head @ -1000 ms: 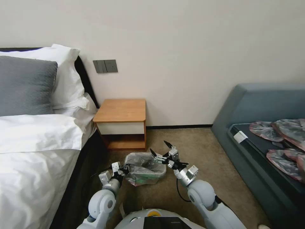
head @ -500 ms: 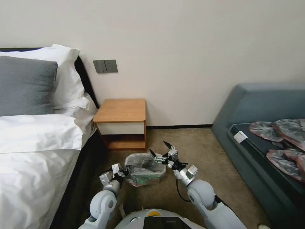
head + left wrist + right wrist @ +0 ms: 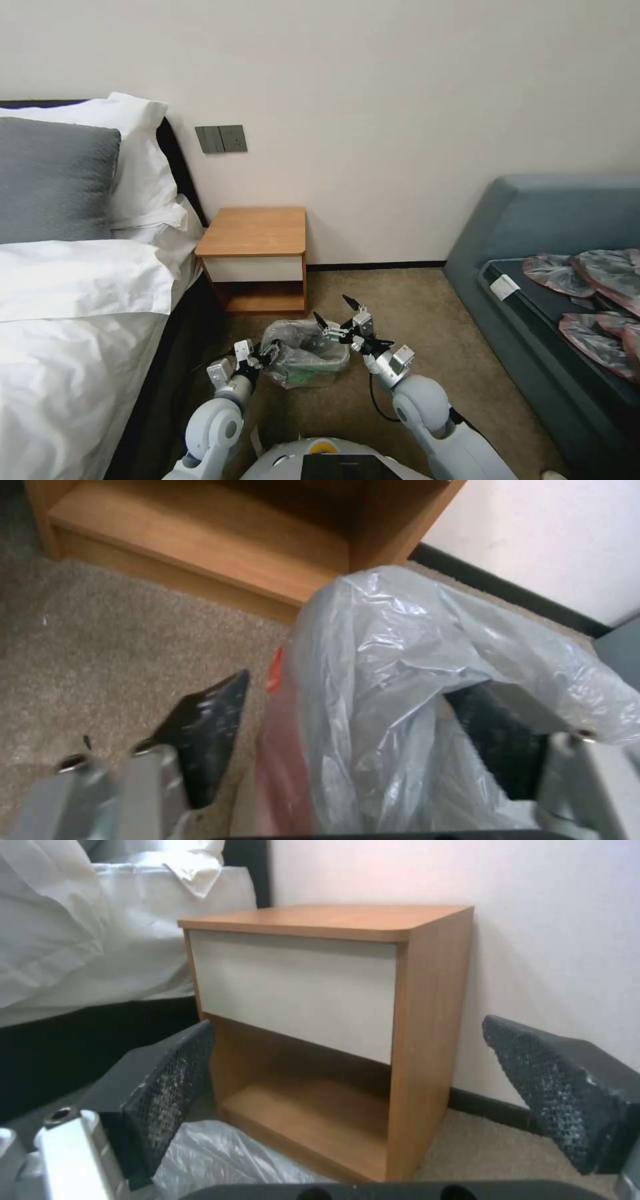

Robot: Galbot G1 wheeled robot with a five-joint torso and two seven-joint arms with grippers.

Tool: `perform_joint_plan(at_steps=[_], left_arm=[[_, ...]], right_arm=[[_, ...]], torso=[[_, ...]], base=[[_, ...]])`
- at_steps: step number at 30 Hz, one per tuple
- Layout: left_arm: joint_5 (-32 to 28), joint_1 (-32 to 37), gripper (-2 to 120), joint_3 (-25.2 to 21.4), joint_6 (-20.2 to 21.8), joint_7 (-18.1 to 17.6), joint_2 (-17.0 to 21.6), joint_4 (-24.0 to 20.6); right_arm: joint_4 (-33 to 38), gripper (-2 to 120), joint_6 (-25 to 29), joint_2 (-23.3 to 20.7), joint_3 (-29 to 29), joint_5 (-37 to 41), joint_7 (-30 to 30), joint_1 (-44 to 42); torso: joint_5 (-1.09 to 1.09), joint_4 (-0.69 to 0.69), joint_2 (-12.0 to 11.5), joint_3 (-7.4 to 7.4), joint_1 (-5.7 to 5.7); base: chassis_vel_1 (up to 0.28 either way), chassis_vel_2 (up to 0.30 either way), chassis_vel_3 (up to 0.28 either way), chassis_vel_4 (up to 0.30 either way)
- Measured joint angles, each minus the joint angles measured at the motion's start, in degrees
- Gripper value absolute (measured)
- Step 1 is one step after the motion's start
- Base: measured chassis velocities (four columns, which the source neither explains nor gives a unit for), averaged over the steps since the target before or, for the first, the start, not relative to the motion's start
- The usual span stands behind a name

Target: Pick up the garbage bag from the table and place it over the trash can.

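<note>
Bag rim lies between our left gripper [image 3: 347,720] fingers, spread at the garbage bag's [image 3: 303,341] 9 o'clock; right gripper [image 3: 335,315] spread at 2

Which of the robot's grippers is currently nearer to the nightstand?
Right. The right gripper hovers open above the trash can's far rim, facing the table; the left gripper straddles the garbage bag at the near-left edge.

A plain cream wall [image 3: 400,100] fills the upper frame, with a grey switch plate [image 3: 221,139] at upper left. A white-sheeted bed [image 3: 73,320] with a grey pillow [image 3: 53,180] lies left. Tan carpet [image 3: 400,313] covers the lower centre, and a blue-grey sofa [image 3: 533,227] sits right.
</note>
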Motion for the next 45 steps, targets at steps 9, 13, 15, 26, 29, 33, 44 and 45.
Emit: perform_joint_plan(at_steps=[9,13,15,26,29,33,44,45], left_arm=[[3.91,0.70,100,-0.19,1.52,-0.07,0.14,-0.60],[5.91,0.98,100,-0.36,1.42,0.33,0.35,-0.80],[6.66,1.04,100,-0.39,1.23,0.51,0.38,-0.91],[19.99,2.63,100,0.24,-4.73,4.47,0.66,-0.99],[19.27,3.19,100,0.24,-3.43,4.52,0.93,-1.94],[18.17,3.93,100,0.18,-0.52,4.69,1.35,-2.71],[18.57,5.09,100,0.08,0.70,6.07,1.63,-5.24],[18.62,5.11,100,0.02,-0.14,6.23,1.63,-5.53]], right_arm=[[-0.01,100,-0.14,-0.16,-0.19,0.31,0.19,0.63],[0.03,100,-0.19,-0.16,-0.22,0.40,0.24,0.77],[0.03,100,-0.20,-0.14,-0.24,0.40,0.24,0.82],[0.02,100,-0.35,0.24,-0.45,0.46,0.26,1.37],[0.00,100,-0.41,0.24,-0.52,0.53,0.26,1.64],[-0.02,100,-0.55,0.28,-0.66,0.67,0.28,2.06],[0.16,100,-0.71,0.28,-0.67,0.77,0.36,2.22],[0.19,100,-0.78,0.31,-0.66,0.78,0.36,2.25]], torso=[[0.00,0.00,0.00,0.00,0.00],[0.00,0.00,0.00,0.00,0.00],[0.00,0.00,0.00,0.00,0.00],[0.00,0.00,0.00,0.00,0.00],[0.00,0.00,0.00,0.00,0.00],[0.00,0.00,0.00,0.00,0.00],[0.00,0.00,0.00,0.00,0.00],[0.00,0.00,0.00,0.00,0.00]], base=[[0.000,0.000,0.000,0.000],[0.000,0.000,0.000,0.000],[0.000,0.000,0.000,0.000],[0.000,0.000,0.000,0.000],[0.000,0.000,0.000,0.000],[0.000,0.000,0.000,0.000],[0.000,0.000,0.000,0.000],[0.000,0.000,0.000,0.000]])
